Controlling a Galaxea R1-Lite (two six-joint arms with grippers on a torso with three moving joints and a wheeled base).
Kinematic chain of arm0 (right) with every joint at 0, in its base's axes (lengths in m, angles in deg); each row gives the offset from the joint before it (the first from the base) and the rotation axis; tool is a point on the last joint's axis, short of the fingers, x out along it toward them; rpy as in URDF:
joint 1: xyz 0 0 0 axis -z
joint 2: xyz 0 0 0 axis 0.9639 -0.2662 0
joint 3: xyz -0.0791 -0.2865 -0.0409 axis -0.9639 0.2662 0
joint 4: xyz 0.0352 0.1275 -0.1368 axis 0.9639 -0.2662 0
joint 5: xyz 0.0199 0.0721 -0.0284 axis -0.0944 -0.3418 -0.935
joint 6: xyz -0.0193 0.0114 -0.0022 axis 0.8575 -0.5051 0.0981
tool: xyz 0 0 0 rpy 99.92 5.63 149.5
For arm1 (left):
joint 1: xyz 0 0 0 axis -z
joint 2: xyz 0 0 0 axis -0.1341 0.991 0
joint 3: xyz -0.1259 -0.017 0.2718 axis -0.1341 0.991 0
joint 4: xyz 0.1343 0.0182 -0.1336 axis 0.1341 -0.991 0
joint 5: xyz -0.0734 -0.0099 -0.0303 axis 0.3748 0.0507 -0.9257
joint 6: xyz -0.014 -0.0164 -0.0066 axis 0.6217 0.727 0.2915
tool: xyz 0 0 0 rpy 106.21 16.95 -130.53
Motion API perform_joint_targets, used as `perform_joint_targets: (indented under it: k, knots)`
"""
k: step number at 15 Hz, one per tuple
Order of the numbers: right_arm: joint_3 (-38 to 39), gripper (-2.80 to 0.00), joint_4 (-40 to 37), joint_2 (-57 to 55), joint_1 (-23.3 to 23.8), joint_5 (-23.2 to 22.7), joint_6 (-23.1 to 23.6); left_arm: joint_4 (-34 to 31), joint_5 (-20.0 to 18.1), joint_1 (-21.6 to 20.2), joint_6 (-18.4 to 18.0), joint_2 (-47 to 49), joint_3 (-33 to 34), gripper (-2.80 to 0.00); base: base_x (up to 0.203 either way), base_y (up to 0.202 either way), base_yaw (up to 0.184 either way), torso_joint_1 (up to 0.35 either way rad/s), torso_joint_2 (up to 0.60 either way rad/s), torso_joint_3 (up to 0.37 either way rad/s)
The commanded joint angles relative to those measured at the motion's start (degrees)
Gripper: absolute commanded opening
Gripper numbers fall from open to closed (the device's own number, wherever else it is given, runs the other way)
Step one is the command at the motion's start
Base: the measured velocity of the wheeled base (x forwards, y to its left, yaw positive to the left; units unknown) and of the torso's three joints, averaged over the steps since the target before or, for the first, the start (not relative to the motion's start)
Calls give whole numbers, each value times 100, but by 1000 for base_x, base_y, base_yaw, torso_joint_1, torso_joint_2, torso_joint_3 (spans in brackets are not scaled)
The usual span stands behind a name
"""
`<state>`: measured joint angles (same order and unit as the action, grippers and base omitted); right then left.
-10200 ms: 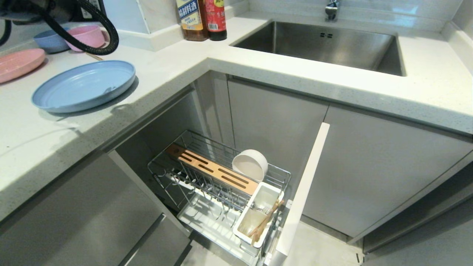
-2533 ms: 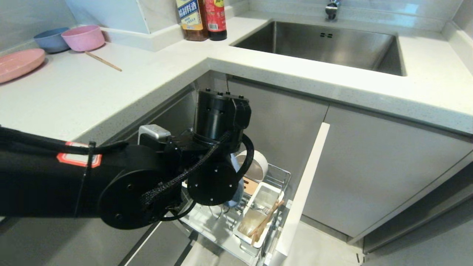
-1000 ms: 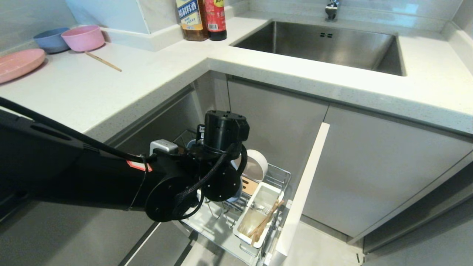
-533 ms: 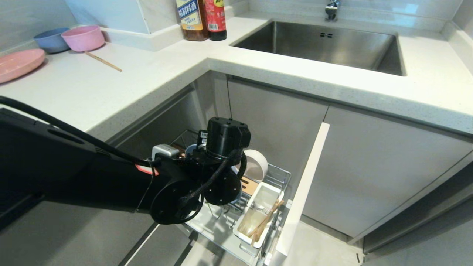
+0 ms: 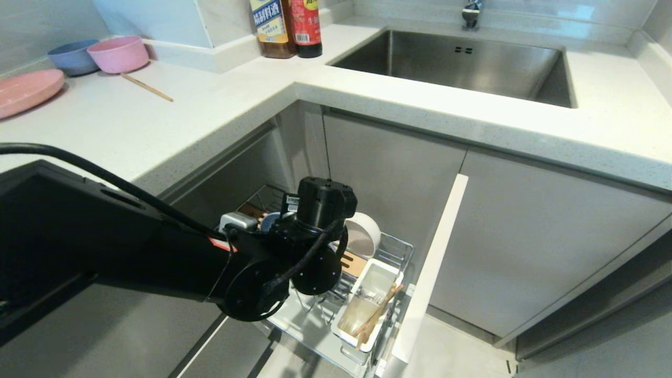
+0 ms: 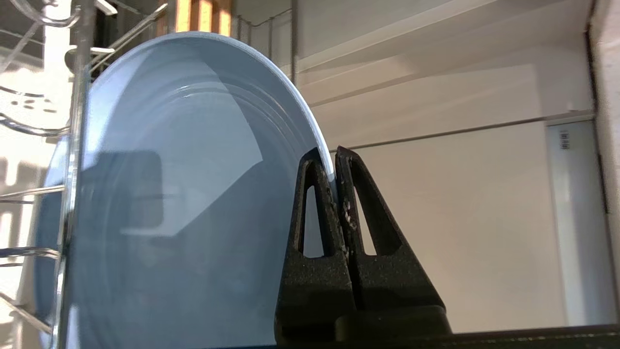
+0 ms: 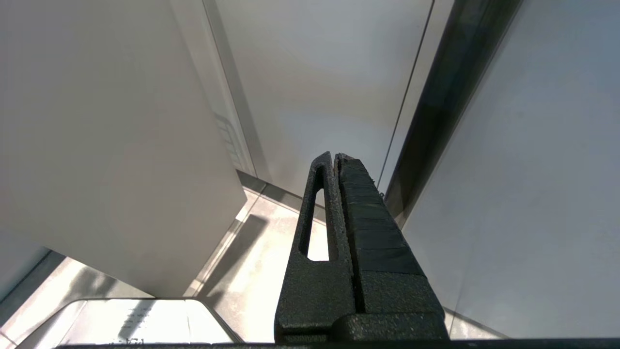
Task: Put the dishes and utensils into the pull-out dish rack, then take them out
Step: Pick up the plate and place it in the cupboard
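Note:
The pale blue plate stands on edge among the chrome wires of the pull-out dish rack. My left gripper is shut on its rim. In the head view my left arm covers the rack's middle, and only a sliver of the plate shows behind the wrist. The cream-white bowl lies on its side at the rack's far end. The white utensil cup holds the chopsticks and the fork. My right gripper is shut and empty, parked low by cabinet fronts.
The rack's narrow pale cabinet front juts out to the right. On the counter are a pink plate, a pink bowl, a blue bowl, a loose chopstick and two bottles. The sink lies behind.
The plate has left the counter. Over the last second my left arm has sunk a little lower and deeper into the rack, still gripping it.

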<state>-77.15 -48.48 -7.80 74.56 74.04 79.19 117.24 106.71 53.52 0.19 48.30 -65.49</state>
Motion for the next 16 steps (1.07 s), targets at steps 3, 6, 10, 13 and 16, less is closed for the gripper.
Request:
perform_joint_targets:
  k: [3,6,10,13,16]
  knots:
    - [9,-280,1,-2,0,-1,0,-159,29,-2,181,39,27,-280,0,0,0,0,0,0]
    - [9,-280,1,-2,0,-1,0,-353,10,-2,275,22,24,-280,0,0,0,0,0,0]
    - [9,-280,1,-2,0,-1,0,-362,28,7,258,-15,24,0,0,0,0,0,0,0]
    - [9,-280,1,-2,0,-1,0,-547,37,51,258,-84,-2,0,0,0,0,0,0,0]
    - [9,-280,1,-2,0,-1,0,-810,26,173,270,-295,-1,0,0,0,0,0,0,0]
